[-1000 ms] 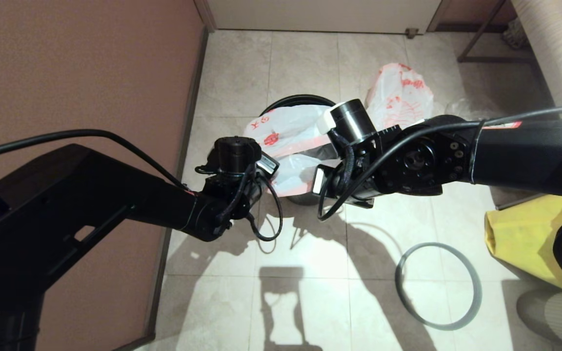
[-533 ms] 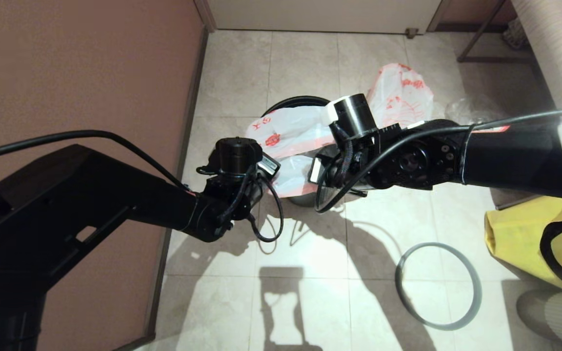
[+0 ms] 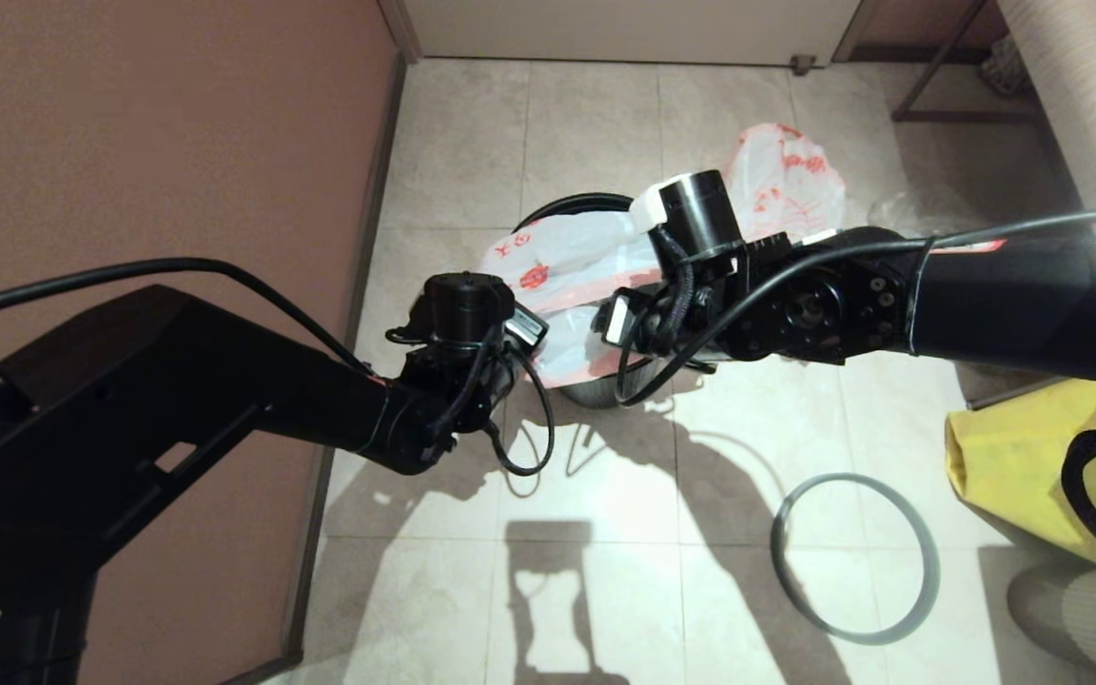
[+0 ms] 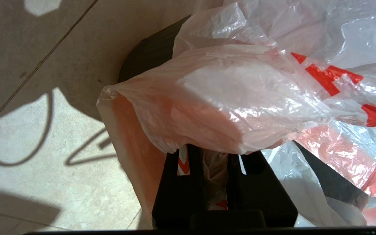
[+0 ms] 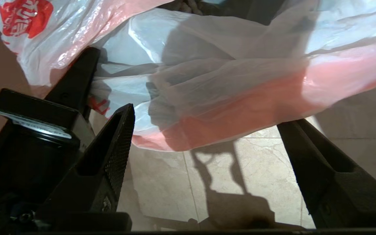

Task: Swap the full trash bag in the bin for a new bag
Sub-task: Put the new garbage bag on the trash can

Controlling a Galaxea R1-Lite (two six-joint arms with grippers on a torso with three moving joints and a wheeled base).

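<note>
Tiled floor is seen beneath the bin (image 3: 562, 205); the new bag (image 4: 227, 98), limp and slippery, is pinched by the left gripper (image 4: 215, 160), while the right gripper (image 5: 204, 130) is spread open; its pink edge is judged the best hold.

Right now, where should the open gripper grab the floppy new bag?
Probably the pink-red band along the edge of the new bag, which hangs loose over the bin. The right gripper is open just below it, so coming up from underneath looks easiest. That edge is thin and bunched, which suits a pinch. The left gripper already pinches another part.
</note>
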